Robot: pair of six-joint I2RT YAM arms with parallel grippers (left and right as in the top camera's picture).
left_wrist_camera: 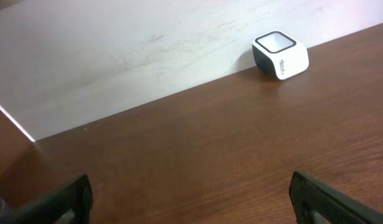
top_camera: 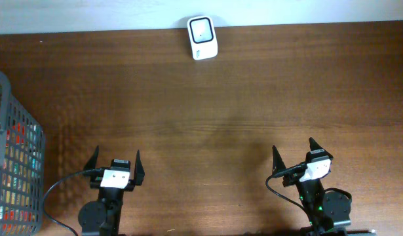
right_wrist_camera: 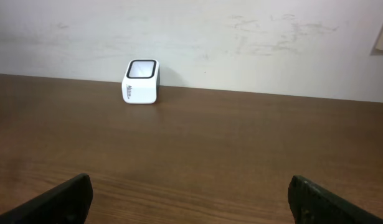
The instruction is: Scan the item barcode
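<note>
While left fingers (top_camera: pixel 93 164) and right fingers (top_camera: pixel 276 164) gape empty: scanner (top_camera: pixel 202 38) window up, long axis far-to-near, slightly skewed.

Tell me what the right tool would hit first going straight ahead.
Probably only the wall; the table ahead of the right tool looks free, with the scanner left of its line.
</note>
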